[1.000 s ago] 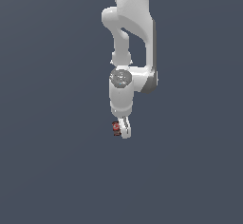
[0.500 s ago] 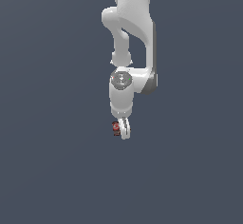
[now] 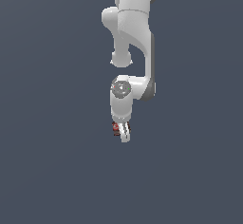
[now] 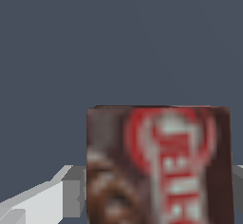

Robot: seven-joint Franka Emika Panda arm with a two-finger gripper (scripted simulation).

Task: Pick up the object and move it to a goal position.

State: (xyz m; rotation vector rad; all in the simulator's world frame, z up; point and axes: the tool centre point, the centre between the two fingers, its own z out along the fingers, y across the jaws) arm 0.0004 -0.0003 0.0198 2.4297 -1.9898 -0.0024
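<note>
The object [image 3: 116,128] is a small dark brown-and-red box resting below the tip of the white arm, near the middle of the exterior view. My gripper [image 3: 121,134] points downward and is open around it. In the wrist view the object [image 4: 159,166] is blurred and fills the lower part of the picture, showing a red band with pale lettering. One white and grey finger [image 4: 47,200] is at its side. The other finger is mostly hidden behind the box. No goal marker shows.
Around the arm [image 3: 133,23] both views show only a plain dark blue-grey background. No table, container or other object is in view.
The wrist joint sits a little lower in the exterior view than before. The box stays at about the same place.
</note>
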